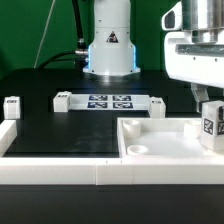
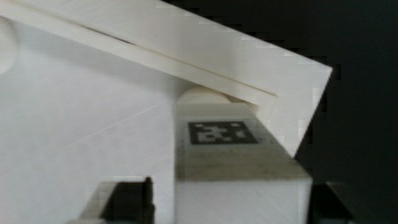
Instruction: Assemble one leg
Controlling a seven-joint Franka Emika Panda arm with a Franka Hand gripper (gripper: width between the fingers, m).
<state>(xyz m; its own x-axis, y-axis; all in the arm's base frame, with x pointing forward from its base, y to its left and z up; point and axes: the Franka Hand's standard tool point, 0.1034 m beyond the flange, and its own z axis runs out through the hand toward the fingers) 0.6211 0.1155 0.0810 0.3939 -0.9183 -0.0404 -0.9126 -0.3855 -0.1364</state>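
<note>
The leg (image 1: 211,124) is white with black-and-white square tags; the tray-shaped piece (image 1: 150,150) is white; the counter (image 1: 60,130) is black.

You will find no readable words or numbers. The robot base (image 1: 110,52) at the bench's far edge carries a small triangular warning sign, its symbol too small to make out. The marker board (image 1: 108,101) shows square black-and-white tags. The leg (image 2: 228,160) bears such tags, seen also at the exterior view's right (image 1: 211,124). None yields legible characters.
</note>
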